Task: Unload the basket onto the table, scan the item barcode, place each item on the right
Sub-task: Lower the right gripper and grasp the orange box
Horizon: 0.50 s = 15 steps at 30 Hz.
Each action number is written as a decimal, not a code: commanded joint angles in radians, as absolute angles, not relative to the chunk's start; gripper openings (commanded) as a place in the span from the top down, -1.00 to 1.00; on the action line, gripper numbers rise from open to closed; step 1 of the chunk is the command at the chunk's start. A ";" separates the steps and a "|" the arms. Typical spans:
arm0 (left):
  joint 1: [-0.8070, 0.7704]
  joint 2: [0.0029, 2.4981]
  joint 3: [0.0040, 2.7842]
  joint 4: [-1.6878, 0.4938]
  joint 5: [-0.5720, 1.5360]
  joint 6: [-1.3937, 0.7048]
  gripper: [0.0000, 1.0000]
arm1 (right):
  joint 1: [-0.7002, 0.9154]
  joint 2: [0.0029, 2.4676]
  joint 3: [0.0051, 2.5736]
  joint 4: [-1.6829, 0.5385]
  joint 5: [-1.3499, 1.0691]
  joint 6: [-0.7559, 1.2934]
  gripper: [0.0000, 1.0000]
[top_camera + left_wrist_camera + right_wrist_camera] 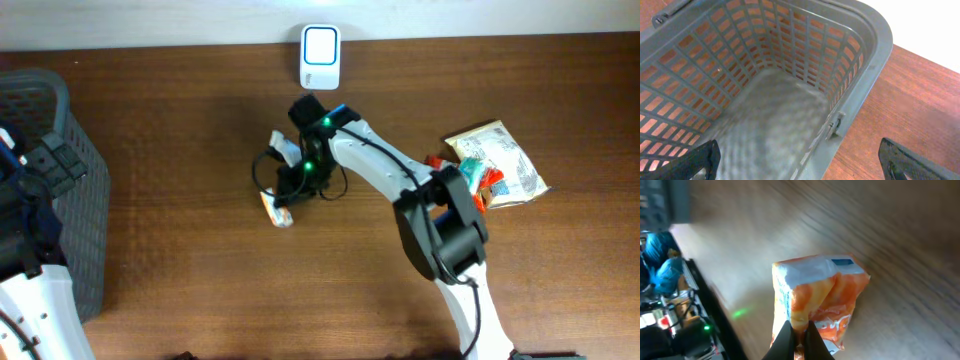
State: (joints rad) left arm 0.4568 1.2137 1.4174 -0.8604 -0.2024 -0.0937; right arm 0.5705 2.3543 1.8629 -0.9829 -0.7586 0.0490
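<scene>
Clamped shut on one end of an orange packet (815,300): right fingers (781,347). Long axis running away from them, just short of the white scanner (320,57) on its robot side, low over the wooden worktop (180,150). Likely needs turning toward the scanner; ample room. Well apart from the scanner, spread wide over a grey basket (875,60): left fingers (695,160).

The right arm (380,165) has smooth white links joined by bulky black joint housings (445,225). Two green lights (325,124) glow near its wrist, and a thin black cable (257,175) loops beside them. The left arm (40,300) is likewise white with black joints. The left gripper (800,167) has matte black fingers (695,161); the right gripper (799,332) has dark, narrow, tapering ones.
</scene>
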 commanded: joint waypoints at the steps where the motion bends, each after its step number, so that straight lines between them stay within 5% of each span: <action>1: 0.461 1.211 1.421 -0.859 -0.207 -0.081 -0.98 | 0.544 2.363 1.860 -0.985 -0.684 0.082 0.92; 7: 0.461 1.211 1.421 -0.859 -0.207 -0.081 -0.99 | 0.517 2.363 1.856 -1.002 -0.593 0.088 0.90; 15: 0.461 1.211 1.421 -0.859 -0.207 -0.081 -0.98 | 0.407 2.363 1.868 -1.078 -0.539 0.085 0.48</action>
